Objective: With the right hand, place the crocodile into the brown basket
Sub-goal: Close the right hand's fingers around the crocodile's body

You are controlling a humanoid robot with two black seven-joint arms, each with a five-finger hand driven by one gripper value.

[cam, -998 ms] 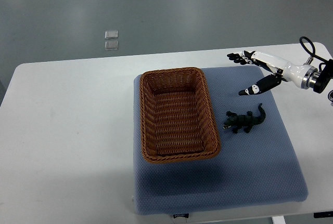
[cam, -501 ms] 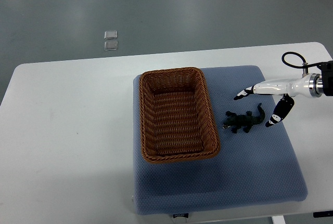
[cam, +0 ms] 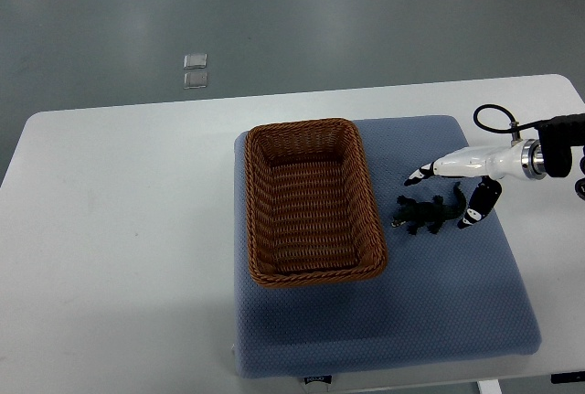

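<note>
A dark green toy crocodile lies on the blue-grey mat, just right of the brown wicker basket. The basket holds nothing. My right hand comes in from the right edge and hovers over the crocodile's tail end. Its fingers reach past the far side of the toy and the thumb hangs at the near side by the tail. The hand is open and straddles the toy without holding it. My left arm does not show.
The mat lies on a white table whose far edge borders grey floor. Two small clear squares lie on the floor beyond. A black cable loops at the right wrist.
The right hand has swung down and towards the near side from over the far part of the mat to straddle the crocodile's tail end. The crocodile and the basket have not moved.
</note>
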